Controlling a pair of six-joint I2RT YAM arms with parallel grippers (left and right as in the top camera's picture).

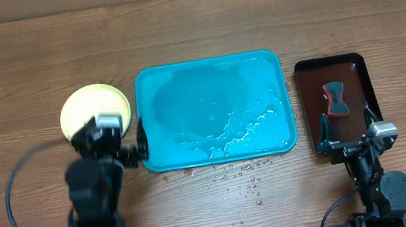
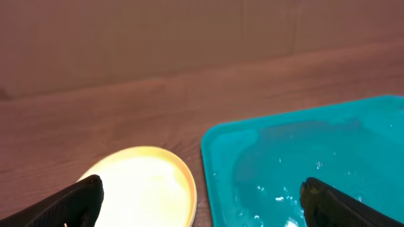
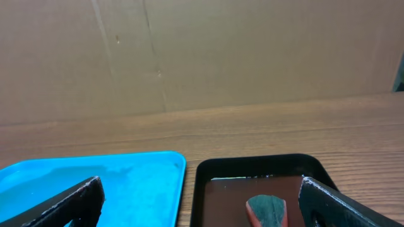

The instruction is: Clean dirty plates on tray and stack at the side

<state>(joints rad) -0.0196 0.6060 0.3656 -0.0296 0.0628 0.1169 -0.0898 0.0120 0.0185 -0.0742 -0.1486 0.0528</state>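
The turquoise tray (image 1: 215,109) lies mid-table, wet and with no plates on it; it also shows in the left wrist view (image 2: 303,164) and the right wrist view (image 3: 95,183). A pale yellow-green plate (image 1: 94,109) lies on the table left of the tray, also in the left wrist view (image 2: 142,186); I cannot tell whether others lie under it. No blue-white plate shows. My left gripper (image 1: 118,151) is open and empty, its fingers (image 2: 202,205) straddling the plate's right edge and the tray's left edge. My right gripper (image 1: 350,142) is open and empty near the dark tray's front, also in the right wrist view (image 3: 202,205).
A dark brown-black tray (image 1: 335,101) with brown liquid stands at the right and holds a red-and-green sponge (image 1: 335,98), also in the right wrist view (image 3: 268,211). Water drops (image 1: 238,175) lie on the table in front of the turquoise tray. A cardboard wall stands behind the table.
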